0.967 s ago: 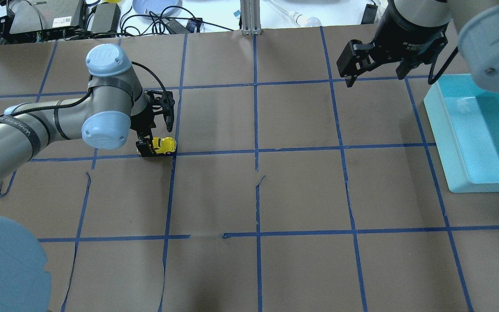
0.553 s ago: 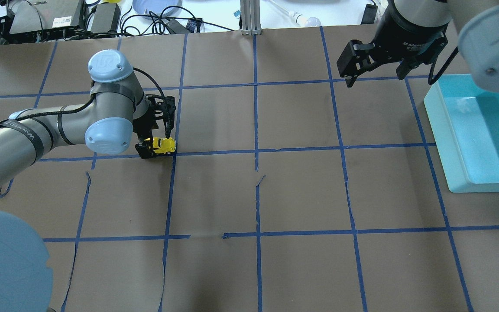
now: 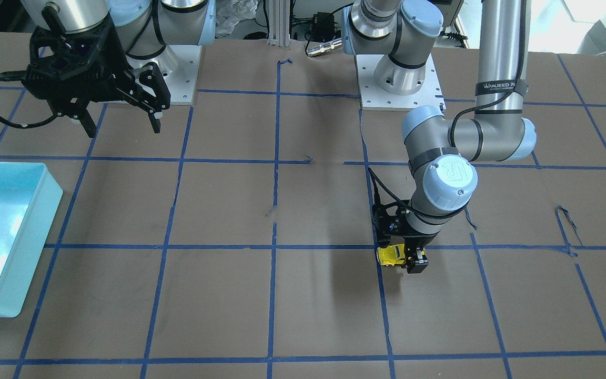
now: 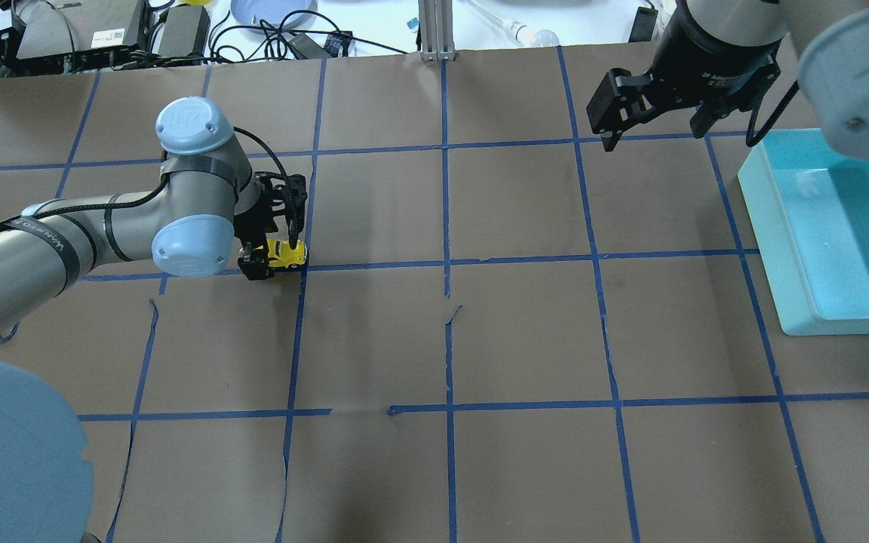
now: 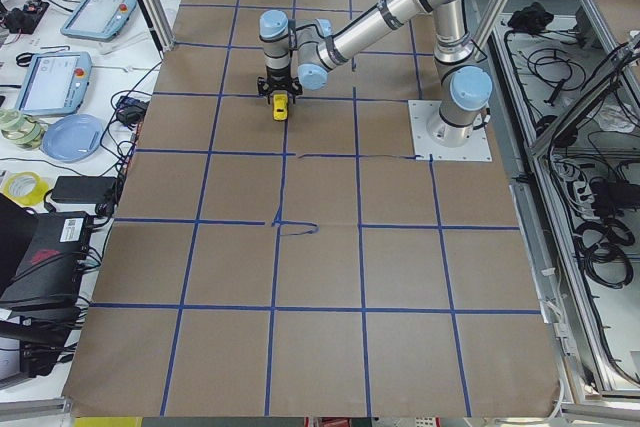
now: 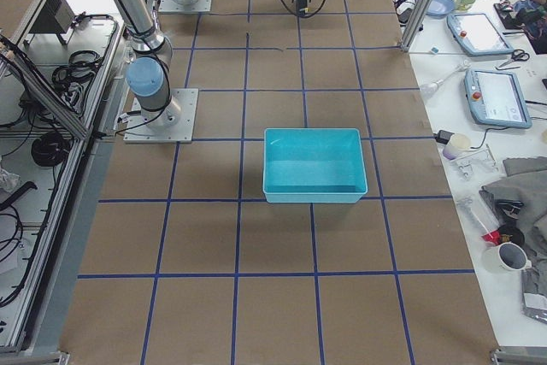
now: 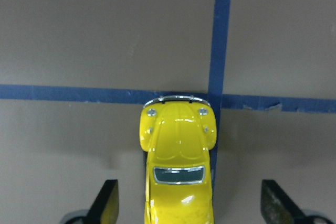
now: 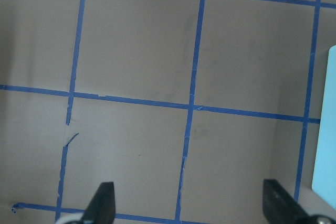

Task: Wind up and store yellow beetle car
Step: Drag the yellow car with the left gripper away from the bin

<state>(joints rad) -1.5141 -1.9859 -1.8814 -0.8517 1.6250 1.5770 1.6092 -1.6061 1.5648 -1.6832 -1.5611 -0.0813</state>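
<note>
The yellow beetle car (image 4: pixel 286 254) stands on the brown table paper at a blue tape crossing, left of centre. It also shows in the front-facing view (image 3: pixel 390 255), the left side view (image 5: pixel 281 105) and the left wrist view (image 7: pixel 178 150), nose toward the tape line. My left gripper (image 4: pixel 277 245) (image 3: pixel 401 247) (image 7: pixel 189 195) is low over the car and open. Its fingers (image 7: pixel 107 203) stand either side of the car's rear with gaps, not touching. My right gripper (image 4: pixel 653 134) (image 3: pixel 122 125) (image 8: pixel 189 198) is open and empty, held high at the far right.
A light-blue bin (image 4: pixel 763 226) (image 3: pixel 45 210) (image 6: pixel 312 194) stands at the table's right end, nothing visible inside. Blue tape lines grid the brown paper. Cables, boxes and a plate lie beyond the far edge (image 4: pixel 178 30).
My left arm has moved slightly down and the gripper has settled lower around the car. The car has stayed in place. My right arm has not moved.
</note>
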